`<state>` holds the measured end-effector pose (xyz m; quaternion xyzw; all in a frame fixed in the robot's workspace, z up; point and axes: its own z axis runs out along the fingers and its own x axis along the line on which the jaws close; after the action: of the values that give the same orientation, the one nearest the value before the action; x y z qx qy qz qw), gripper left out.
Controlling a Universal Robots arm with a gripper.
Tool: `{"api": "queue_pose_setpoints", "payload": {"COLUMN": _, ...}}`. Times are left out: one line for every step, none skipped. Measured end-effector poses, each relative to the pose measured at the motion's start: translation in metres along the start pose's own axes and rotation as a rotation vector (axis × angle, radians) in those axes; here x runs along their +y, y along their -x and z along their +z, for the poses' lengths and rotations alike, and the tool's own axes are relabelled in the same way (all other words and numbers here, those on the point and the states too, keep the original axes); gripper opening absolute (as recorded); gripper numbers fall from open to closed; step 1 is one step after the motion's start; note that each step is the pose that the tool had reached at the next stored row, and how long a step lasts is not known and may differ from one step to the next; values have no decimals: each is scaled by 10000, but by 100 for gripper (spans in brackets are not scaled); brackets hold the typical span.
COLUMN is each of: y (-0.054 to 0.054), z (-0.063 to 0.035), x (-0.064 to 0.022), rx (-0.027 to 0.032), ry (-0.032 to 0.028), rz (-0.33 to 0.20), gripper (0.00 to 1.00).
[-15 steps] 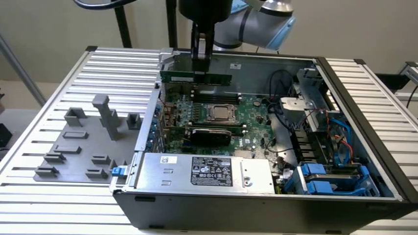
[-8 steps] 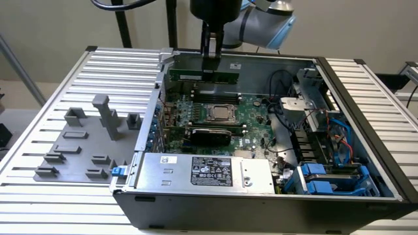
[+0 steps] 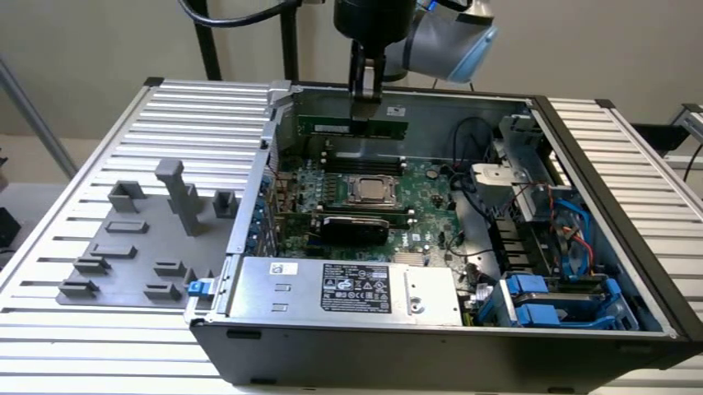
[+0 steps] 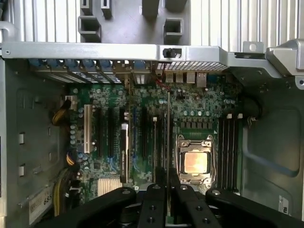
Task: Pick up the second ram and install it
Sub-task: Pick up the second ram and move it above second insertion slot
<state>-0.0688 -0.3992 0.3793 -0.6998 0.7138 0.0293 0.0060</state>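
1 gripper (image 3: 366,111) clamped on 1 second ram (image 3: 324,126), over 1 open case (image 3: 439,354); 1 cpu socket (image 3: 377,190) inside.

Ribbed matt metal table (image 3: 197,115), matt grey plastic holder blocks (image 3: 181,196), dull sheet-metal case (image 3: 384,354), green circuit-board second ram (image 3: 324,127).

A glossy black cylindrical wrist housing (image 3: 374,20) adjoins a rounded silver-grey joint with a pale blue cap (image 3: 450,41). A thick black cable (image 3: 220,22) loops alongside. The slim black end effector (image 3: 366,97) has 4 matte black link bars (image 4: 154,204), each dotted with round pivot pins (image 4: 155,186).
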Motion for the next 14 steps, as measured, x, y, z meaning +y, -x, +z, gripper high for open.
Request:
{"api": "queue_pose_setpoints", "payload": {"y": 31, "z": 20, "x": -15, "rx": 1, "ry": 0, "rz": -1, "gripper": 14}}
{"api": "queue_pose_setpoints", "payload": {"y": 61, "z": 39, "x": -28, "rx": 1, "ry": 0, "rz": 0, "gripper": 14}}
{"api": "queue_pose_setpoints", "payload": {"y": 88, "z": 59, "x": -41, "rx": 0, "ry": 0, "rz": 0, "gripper": 14}}
{"api": "queue_pose_setpoints", "payload": {"y": 111, "z": 77, "x": -54, "rx": 1, "ry": 0, "rz": 0, "gripper": 14}}
{"api": "queue_pose_setpoints", "payload": {"y": 127, "z": 95, "x": -67, "rx": 1, "ry": 1, "rz": -1, "gripper": 14}}
{"api": "queue_pose_setpoints", "payload": {"y": 141, "z": 114, "x": -80, "rx": 0, "ry": 0, "rz": 0, "gripper": 14}}
{"api": "queue_pose_setpoints", "payload": {"y": 152, "z": 132, "x": -94, "rx": 0, "ry": 0, "rz": 0, "gripper": 14}}
{"api": "queue_pose_setpoints", "payload": {"y": 162, "z": 150, "x": -107, "rx": 0, "ry": 0, "rz": 0, "gripper": 14}}
{"api": "queue_pose_setpoints", "payload": {"y": 170, "z": 168, "x": -121, "rx": 2, "ry": 1, "rz": 1, "gripper": 14}}
{"api": "queue_pose_setpoints", "payload": {"y": 178, "z": 187, "x": -137, "rx": 1, "ry": 1, "rz": 0, "gripper": 14}}
{"api": "queue_pose_setpoints", "payload": {"y": 181, "z": 205, "x": -153, "rx": -1, "ry": 0, "rz": 1, "gripper": 14}}
{"api": "queue_pose_setpoints", "payload": {"y": 183, "z": 224, "x": -171, "rx": -2, "ry": -1, "rz": 2, "gripper": 14}}
{"api": "queue_pose_setpoints", "payload": {"y": 185, "z": 241, "x": -190, "rx": -1, "ry": 0, "rz": 2, "gripper": 14}}
{"api": "queue_pose_setpoints", "payload": {"y": 188, "z": 257, "x": -214, "rx": 0, "ry": 0, "rz": 2, "gripper": 14}}
